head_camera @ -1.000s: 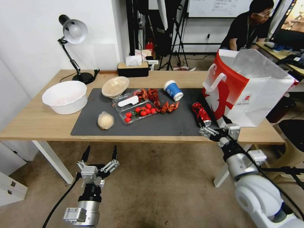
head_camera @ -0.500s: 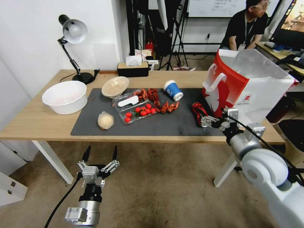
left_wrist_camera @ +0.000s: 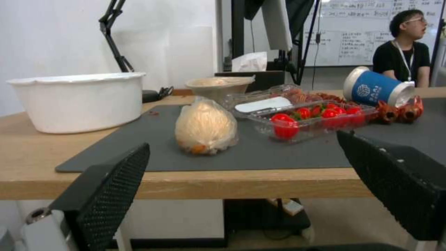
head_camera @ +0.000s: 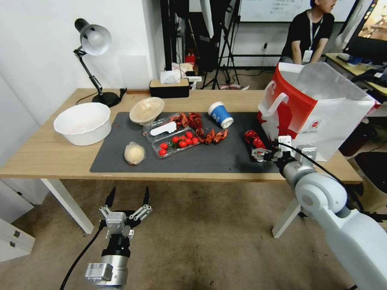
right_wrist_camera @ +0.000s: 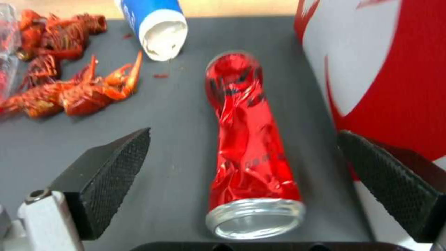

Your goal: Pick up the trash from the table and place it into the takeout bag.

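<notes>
The right gripper (right_wrist_camera: pixel 241 181) is wide open around the crushed red can (right_wrist_camera: pixel 246 139), ready to close; the left gripper (head_camera: pixel 127 198) waits open in front of the table (head_camera: pixel 48 153).

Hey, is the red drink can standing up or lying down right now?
Lying down. The red drink can rests on its side on the dark mat, crumpled, between the open right gripper fingers.

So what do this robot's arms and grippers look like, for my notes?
Both arms end in a left gripper and right gripper of silver-white metal, each with two black wedge-shaped fingers whose inner pads are cross-hatched. The right arm has glossy white rounded shells and a grey wrist; black cables trail along both arms.
</notes>
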### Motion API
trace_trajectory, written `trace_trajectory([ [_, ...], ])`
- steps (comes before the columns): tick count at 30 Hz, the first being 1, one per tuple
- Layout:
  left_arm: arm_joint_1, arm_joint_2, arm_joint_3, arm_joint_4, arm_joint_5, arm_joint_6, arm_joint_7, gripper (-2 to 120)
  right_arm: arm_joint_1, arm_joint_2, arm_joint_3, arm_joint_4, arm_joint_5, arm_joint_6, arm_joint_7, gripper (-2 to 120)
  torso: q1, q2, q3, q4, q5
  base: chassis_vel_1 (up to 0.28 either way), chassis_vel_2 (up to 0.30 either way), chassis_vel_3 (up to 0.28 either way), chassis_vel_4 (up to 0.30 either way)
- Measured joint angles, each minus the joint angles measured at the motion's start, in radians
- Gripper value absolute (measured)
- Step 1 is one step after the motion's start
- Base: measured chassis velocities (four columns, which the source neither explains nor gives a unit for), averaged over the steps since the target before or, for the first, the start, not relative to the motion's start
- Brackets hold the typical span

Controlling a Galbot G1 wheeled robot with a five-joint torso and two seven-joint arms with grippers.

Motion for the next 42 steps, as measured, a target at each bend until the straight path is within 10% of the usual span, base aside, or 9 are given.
trace_trajectory([
  [9, -0.004, 0.003, -0.003, 0.005, -0.001, 0.000, -0.001, 100, 0.020, 0.037, -0.031, -0.057, 0.004, -0.006, 0.018, 100, 0.000, 0.000, 0.000, 0.0000, 0.0000, 0.000, 0.000, 0.000, 0.000],
  [22, -0.003, 0.008, -0.003, 0.005, -0.002, -0.001, -0.004, 100, -0.004, 0.051, -0.026, -0.067, 0.018, 0.004, 0.032, 52, 0.000, 0.000, 0.000, 0.0000, 0.0000, 0.000, 0.000, 0.000, 0.000],
  [42, -0.013, 0.005, -0.015, 0.005, -0.002, -0.006, -0.005, 100, -0.111, -0.060, 0.099, 0.200, -0.217, 0.237, -0.216, 52, 0.000, 0.000, 0.000, -0.0002, 0.0000, 0.000, 0.000, 0.000, 0.000],
])
